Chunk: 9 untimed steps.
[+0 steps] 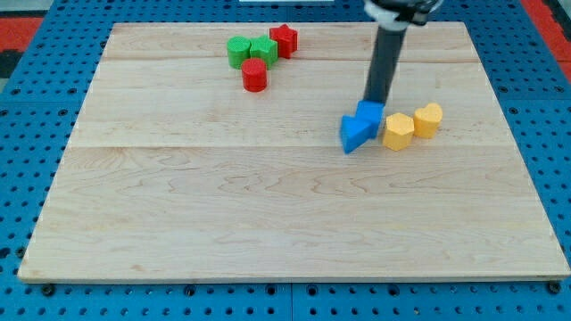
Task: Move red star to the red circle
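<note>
With no pincer to speak of, the tip is resting behind the blue blocks on the tabletop, well right of the red star and red circle it is meant to join.

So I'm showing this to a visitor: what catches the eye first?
The dark rod, my tip right behind the blue blocks at the view's right, yellow blocks beside them. Then the cluster at the view's top: red star, green blocks, red circle.
</note>
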Each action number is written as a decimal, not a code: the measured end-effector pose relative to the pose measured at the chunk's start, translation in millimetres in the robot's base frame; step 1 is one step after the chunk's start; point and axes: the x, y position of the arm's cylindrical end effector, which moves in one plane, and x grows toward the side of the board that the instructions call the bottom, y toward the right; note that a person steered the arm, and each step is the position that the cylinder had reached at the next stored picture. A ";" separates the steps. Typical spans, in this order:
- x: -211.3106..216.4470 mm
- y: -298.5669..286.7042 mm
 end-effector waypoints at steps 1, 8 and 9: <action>44.4 -39.2; -183.5 -45.6; -189.0 -128.9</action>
